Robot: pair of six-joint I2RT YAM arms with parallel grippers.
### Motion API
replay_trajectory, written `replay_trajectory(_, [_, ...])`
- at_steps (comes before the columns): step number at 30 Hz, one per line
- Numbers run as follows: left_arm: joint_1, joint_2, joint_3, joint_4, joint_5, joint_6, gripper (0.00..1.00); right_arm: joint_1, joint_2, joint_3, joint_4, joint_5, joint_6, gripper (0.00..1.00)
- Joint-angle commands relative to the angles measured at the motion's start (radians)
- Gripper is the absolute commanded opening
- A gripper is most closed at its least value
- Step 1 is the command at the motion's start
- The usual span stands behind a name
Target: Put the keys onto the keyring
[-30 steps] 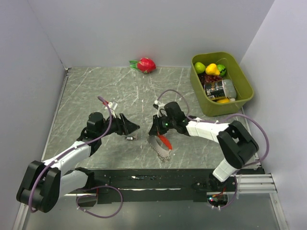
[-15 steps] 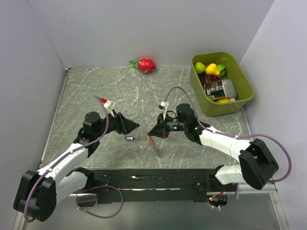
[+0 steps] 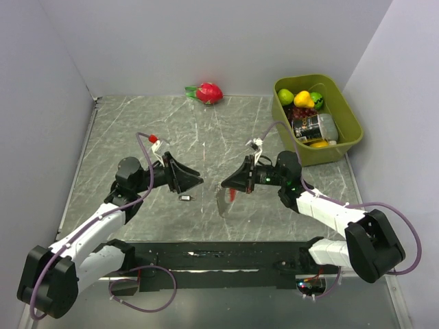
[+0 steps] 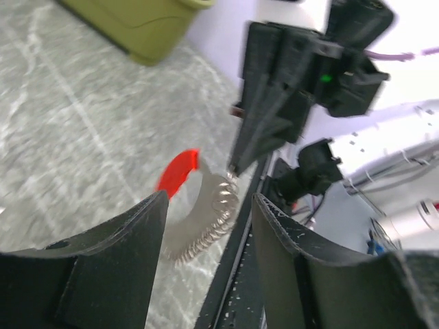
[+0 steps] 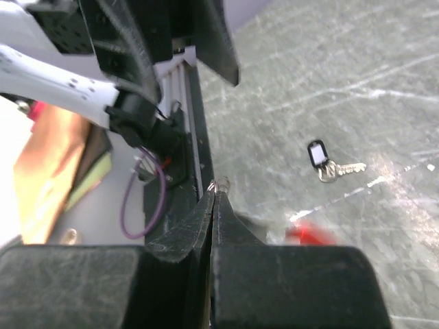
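The keyring [image 3: 225, 200], a red crescent with a silvery chain, hangs well above the table from my right gripper [image 3: 223, 185], which is shut on its top ring. In the left wrist view the red loop and chain [image 4: 195, 199] dangle from the right gripper's tip [image 4: 235, 166]. The right wrist view shows my jaws [image 5: 215, 189] pinched on a small silver ring, with a red blur below. The keys [image 3: 185, 198], a small key with a dark fob, lie on the table [image 5: 330, 164]. My left gripper [image 3: 197, 181] hovers part open well above the keys, facing the keyring [image 4: 209, 200].
A green bin [image 3: 351, 134] of fruit and a can stands at the back right. A red dragon fruit [image 3: 208, 92] lies by the back wall. A black rail [image 3: 226, 255] runs along the near table edge. Grey walls close in both sides.
My right gripper has lifted the keyring off the table and swung it slightly right, so the chain now hangs. The left gripper's jaws have narrowed and edged towards the keyring.
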Motion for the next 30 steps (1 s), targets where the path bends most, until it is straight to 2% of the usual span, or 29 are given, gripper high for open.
replay_trajectory(1, [-0.056, 0.007, 0.071, 0.050, 0.056, 0.004, 0.58, -0.034, 0.003, -0.009, 0.277, -0.101, 0.149, 0.00])
replay_trajectory(5, [-0.111, 0.049, 0.118, -0.031, -0.001, 0.058, 0.56, -0.035, 0.005, -0.008, 0.296, -0.113, 0.172, 0.00])
replay_trajectory(12, [-0.120, 0.061, 0.129, -0.024, -0.004, 0.080, 0.59, -0.037, -0.017, 0.009, 0.250, -0.156, 0.149, 0.00])
replay_trajectory(15, [-0.119, 0.050, 0.129, -0.019, 0.023, 0.103, 0.59, -0.035, -0.023, 0.021, 0.227, -0.179, 0.140, 0.00])
replay_trajectory(21, [-0.120, 0.079, 0.115, 0.088, 0.163, 0.061, 0.58, -0.038, -0.015, 0.041, 0.254, -0.225, 0.167, 0.00])
replay_trajectory(30, [-0.166, 0.141, 0.129, 0.098, 0.175, 0.060, 0.51, -0.042, 0.011, 0.037, 0.337, -0.238, 0.235, 0.00])
